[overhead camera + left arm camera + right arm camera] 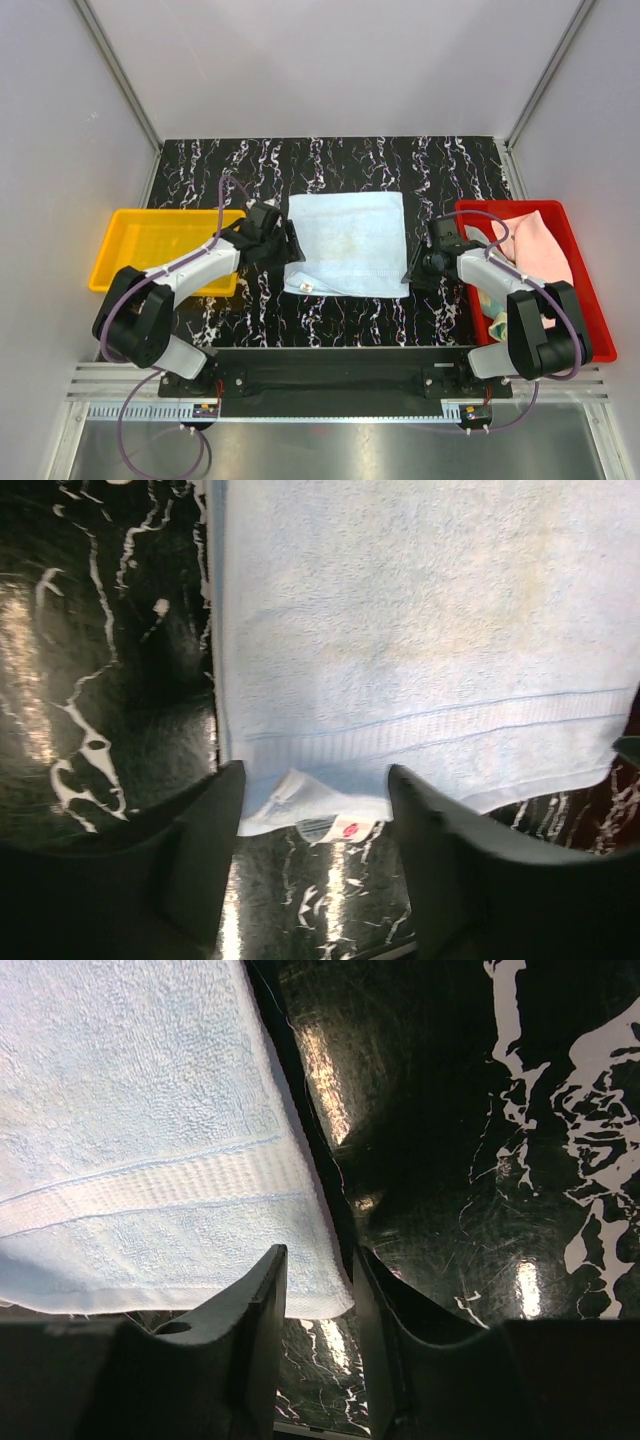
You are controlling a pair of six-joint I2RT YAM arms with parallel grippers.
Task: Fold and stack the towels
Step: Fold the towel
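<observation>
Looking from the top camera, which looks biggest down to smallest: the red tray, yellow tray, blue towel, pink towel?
1. red tray
2. yellow tray and blue towel: about alike, so not ranked against each other
3. pink towel, partly covered

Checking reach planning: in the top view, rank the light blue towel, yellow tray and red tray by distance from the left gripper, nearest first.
From the left gripper:
1. light blue towel: table centre, its left edge right at the fingertips.
2. yellow tray: left side, back along the arm.
3. red tray: far right, beyond the whole towel.
</observation>
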